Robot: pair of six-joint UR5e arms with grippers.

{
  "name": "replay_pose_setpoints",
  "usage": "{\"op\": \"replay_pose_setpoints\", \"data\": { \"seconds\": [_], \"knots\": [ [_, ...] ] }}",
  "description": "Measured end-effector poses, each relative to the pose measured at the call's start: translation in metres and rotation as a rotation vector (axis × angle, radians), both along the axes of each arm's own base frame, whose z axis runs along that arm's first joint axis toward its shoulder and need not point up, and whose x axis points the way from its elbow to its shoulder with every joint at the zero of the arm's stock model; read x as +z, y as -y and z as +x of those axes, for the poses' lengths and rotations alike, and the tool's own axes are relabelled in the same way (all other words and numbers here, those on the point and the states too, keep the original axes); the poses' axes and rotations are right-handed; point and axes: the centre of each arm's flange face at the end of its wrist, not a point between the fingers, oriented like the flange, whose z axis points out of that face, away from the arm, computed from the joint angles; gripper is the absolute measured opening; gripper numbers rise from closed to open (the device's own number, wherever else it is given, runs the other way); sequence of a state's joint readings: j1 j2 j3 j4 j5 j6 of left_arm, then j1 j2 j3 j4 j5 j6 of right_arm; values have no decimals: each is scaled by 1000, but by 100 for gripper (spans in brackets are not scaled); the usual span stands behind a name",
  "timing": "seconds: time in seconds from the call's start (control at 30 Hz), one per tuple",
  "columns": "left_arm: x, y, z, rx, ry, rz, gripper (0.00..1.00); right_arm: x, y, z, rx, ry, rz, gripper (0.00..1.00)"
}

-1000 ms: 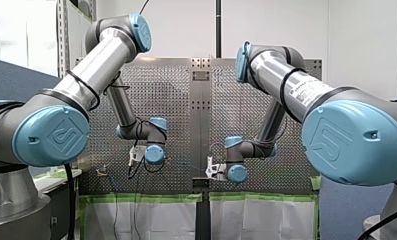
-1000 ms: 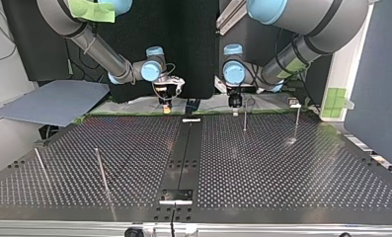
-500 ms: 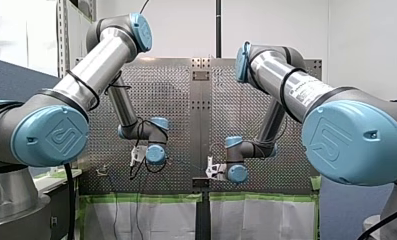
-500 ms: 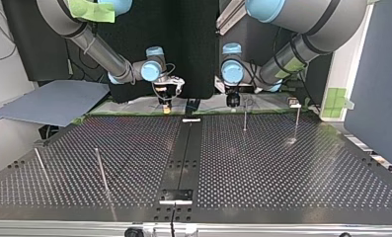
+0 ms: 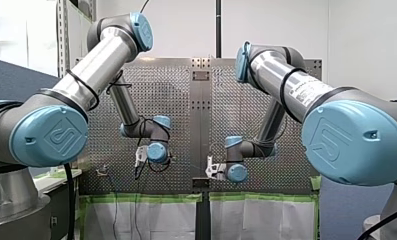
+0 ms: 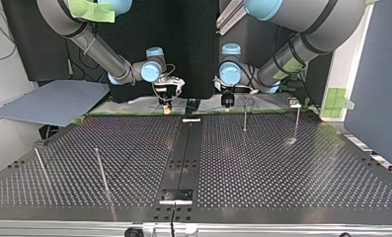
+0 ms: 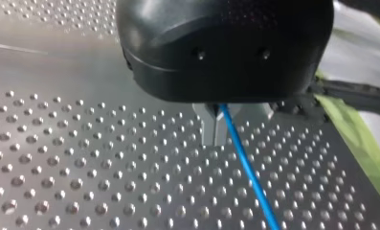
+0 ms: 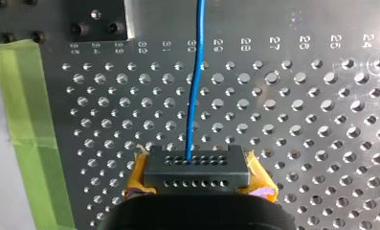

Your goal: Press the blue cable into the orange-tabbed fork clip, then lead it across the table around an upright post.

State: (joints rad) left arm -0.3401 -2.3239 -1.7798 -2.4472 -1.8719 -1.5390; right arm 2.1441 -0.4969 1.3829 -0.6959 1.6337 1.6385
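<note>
The blue cable (image 8: 195,86) runs taut between my two grippers near the table's edge on the arms' side. In the right wrist view my right gripper (image 8: 195,165), with yellow pads (image 8: 257,178), is shut on the cable, which leads straight ahead over the perforated plate. My left gripper (image 7: 215,139), black with metal fingers (image 7: 207,128), is shut on the same cable (image 7: 247,175), which slants away beneath it. In the top view my right gripper (image 6: 165,102) hangs at centre left and my left gripper (image 6: 226,101) at centre right. A small clip (image 6: 294,103) sits at the far right edge.
Upright posts stand on the table: two thin ones at the top view's right (image 6: 244,118) (image 6: 296,121) and two leaning ones at its front left (image 6: 101,170) (image 6: 40,165). A central dark strip (image 6: 183,153) divides the plate. Green tape (image 8: 25,124) lines the edge.
My left gripper has shifted towards the table's middle, leftward in the top view and closer to my right gripper. My right arm has stayed put.
</note>
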Motion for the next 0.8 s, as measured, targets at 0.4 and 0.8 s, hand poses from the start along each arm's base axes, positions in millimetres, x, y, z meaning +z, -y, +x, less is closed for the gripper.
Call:
{"op": "replay_pose_setpoints", "data": {
  "seconds": [0.4, 0.8],
  "knots": [
    [46, 24, -2, -42, 24, -39, 0, 43, 15, 2, -31, -47, -11, 0],
    [112, 50, -17, -77, 84, -129, 0, 113, 14, 7, -25, -35, -2, 0]
  ]
}}
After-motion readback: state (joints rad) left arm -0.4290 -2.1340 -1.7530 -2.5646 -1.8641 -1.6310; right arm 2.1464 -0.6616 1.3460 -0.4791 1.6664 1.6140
